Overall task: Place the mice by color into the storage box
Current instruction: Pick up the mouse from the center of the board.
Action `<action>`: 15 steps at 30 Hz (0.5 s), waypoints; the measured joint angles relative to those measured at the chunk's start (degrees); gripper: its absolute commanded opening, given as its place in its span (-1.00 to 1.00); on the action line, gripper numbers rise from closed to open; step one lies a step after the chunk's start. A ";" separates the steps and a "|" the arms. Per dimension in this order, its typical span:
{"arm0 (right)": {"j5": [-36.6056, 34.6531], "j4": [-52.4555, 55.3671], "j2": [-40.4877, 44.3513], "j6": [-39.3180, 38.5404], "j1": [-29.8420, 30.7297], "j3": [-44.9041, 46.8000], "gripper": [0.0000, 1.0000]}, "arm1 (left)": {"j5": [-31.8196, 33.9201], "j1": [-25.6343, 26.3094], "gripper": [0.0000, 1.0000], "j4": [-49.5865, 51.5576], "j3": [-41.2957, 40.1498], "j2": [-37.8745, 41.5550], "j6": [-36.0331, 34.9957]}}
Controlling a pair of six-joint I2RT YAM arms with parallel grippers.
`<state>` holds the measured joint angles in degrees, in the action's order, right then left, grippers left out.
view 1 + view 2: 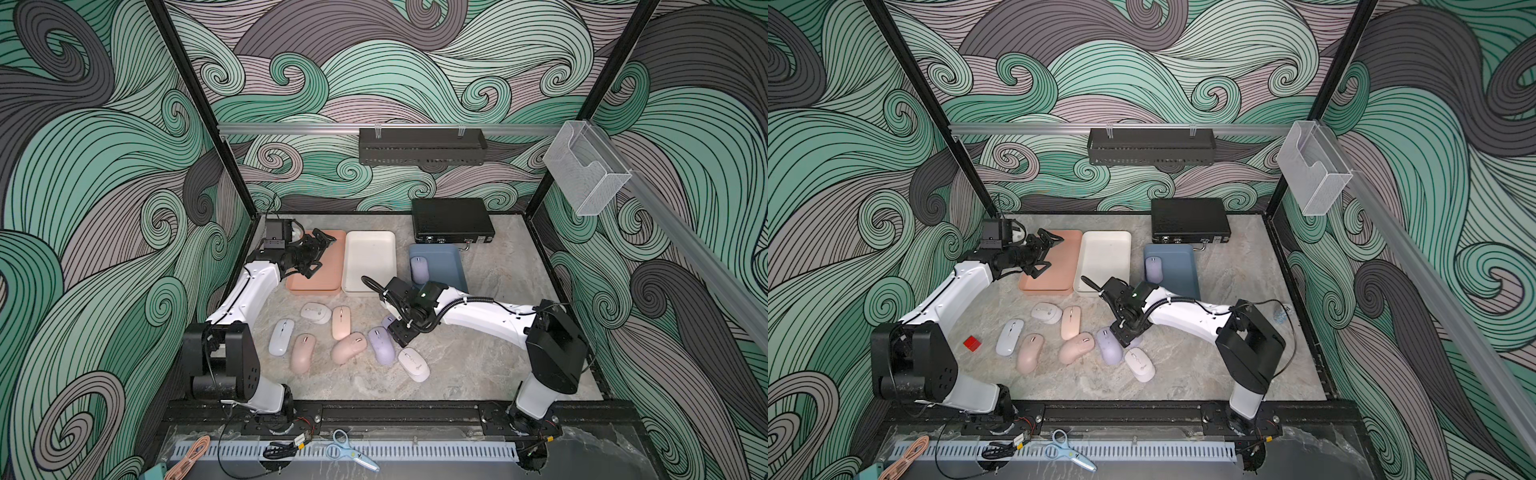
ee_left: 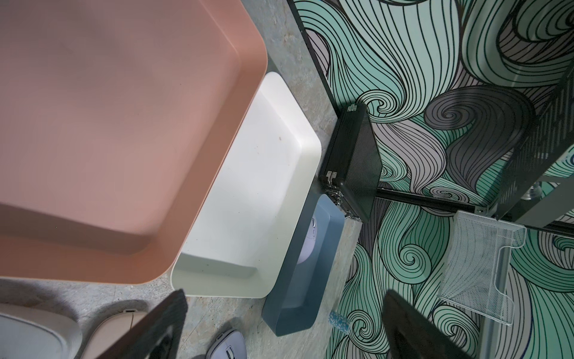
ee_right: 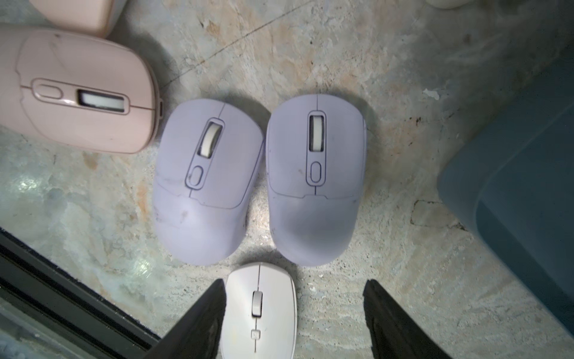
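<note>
While gaping wide and gripping nothing, hang over the bench [image 1: 478,365]: left pincer [image 1: 321,255] above the pink tray [image 1: 332,275], right pincer [image 1: 402,337] above the mice [image 1: 340,322].
Both top views: show one lavender mouse [image 1: 419,269] inside the blue tray [image 1: 451,266], eight others loose on the bench near the right pincer. Left wrist: shows spread fingers [image 2: 164,320] and, side by side, the pink tray, white tray [image 2: 264,186] and blue tray. Right wrist: shows two lavender mice [image 3: 208,186] side by side, a whitish mouse [image 3: 259,310] just beside one finger [image 3: 198,320], a pink mouse [image 3: 77,90] apart.
</note>
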<state>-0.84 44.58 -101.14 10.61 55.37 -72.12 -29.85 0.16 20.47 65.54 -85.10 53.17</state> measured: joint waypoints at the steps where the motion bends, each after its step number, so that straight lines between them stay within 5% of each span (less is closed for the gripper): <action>1: -0.28 -0.17 -0.98 -0.17 0.00 -0.26 0.42 | 0.00 0.00 0.94 -0.09 0.00 0.02 -0.02; 15: -1.75 -2.21 -7.21 -1.73 -1.77 -1.49 0.41 | -0.44 0.02 0.93 -1.25 0.00 0.00 -0.04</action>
<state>-2.59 42.37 -108.36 8.88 53.60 -73.60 -30.28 0.19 19.22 65.54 -85.10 53.12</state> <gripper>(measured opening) 0.715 0.967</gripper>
